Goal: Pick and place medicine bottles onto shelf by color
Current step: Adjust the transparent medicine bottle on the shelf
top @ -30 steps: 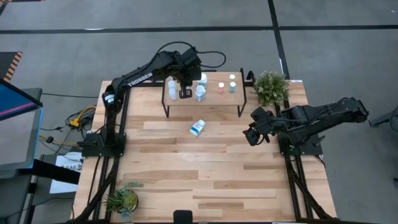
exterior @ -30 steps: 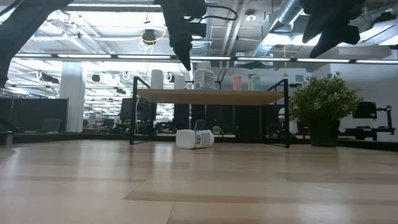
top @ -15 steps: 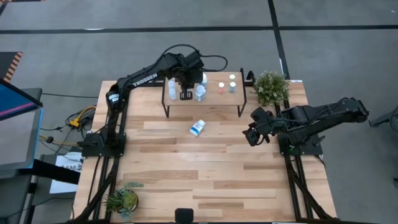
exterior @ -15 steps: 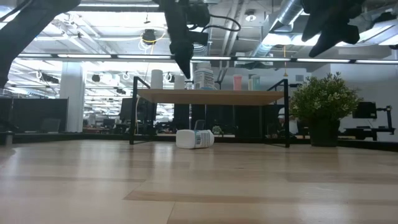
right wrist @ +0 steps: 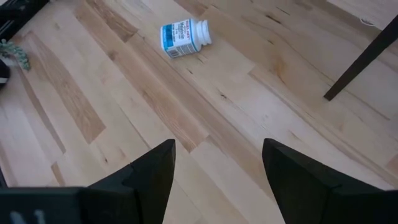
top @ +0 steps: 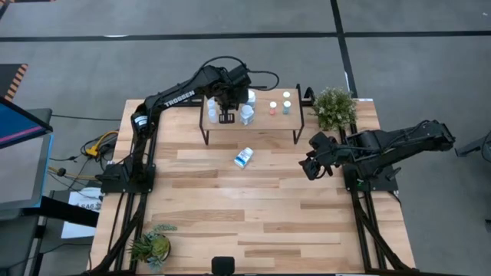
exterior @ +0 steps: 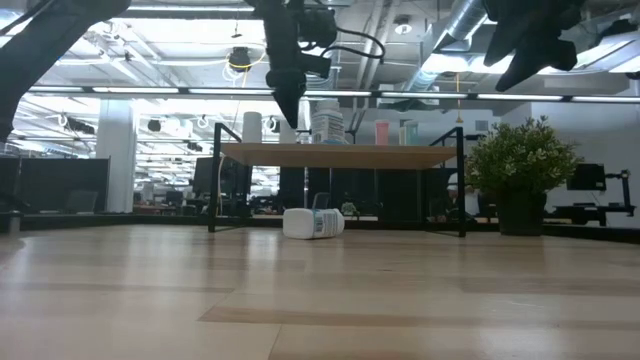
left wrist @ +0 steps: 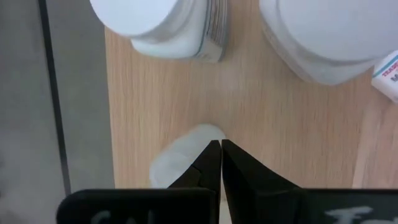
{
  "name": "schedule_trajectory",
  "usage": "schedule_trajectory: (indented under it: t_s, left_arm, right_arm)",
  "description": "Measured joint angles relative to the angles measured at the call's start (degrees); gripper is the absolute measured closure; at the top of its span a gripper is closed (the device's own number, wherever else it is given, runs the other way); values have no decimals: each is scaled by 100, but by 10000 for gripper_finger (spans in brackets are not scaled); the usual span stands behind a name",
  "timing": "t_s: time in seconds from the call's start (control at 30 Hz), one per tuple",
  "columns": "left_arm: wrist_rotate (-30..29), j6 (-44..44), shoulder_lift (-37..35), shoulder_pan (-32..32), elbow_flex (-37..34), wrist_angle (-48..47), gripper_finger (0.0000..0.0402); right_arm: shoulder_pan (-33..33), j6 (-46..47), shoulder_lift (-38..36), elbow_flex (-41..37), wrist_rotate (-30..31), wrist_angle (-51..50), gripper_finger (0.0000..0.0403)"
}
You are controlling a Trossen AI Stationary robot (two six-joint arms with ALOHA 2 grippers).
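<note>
Most of the sorting looks done. On the shelf [top: 265,123] stand two big white bottles with blue labels at its left part [top: 246,115] — one nearer the far edge, one nearer the front — and two small pale-capped bottles [top: 212,107] at the left end. Toward the right sit a tiny orange bottle [top: 272,107] and a tiny teal bottle [top: 286,107], with another pale one just behind near the far edge. Whether the grouping by color is exact I cannot tell from above.

One white bottle with a blue label [top: 243,158] is not yet placed: it lies on its side on the tabletop [top: 230,215], in front of the shelf, between its legs in the low view.

The left gripper [top: 226,116] hovers over the left part of the shelf, between the small pale bottles and the big white ones. Its fingers [left wrist: 211,163] are pressed together and carry nothing; in the left wrist view their tips hang above a small pale cap on the shelf top.

The right gripper [top: 312,165] waits above the right side of the tabletop, near the potted plant [top: 334,107], fingers [right wrist: 155,171] spread wide and empty — its wrist view looks toward the fallen bottle.

As I judge it, that lying bottle is the visible remainder.
</note>
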Motion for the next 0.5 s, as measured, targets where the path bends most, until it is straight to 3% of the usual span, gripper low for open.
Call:
schedule_trajectory:
  t_s: [0.5]
  left_arm:
    - [21,85,2,-161,230,29,401]
  right_arm:
    - [0,-13,0,0,-5,2,138]
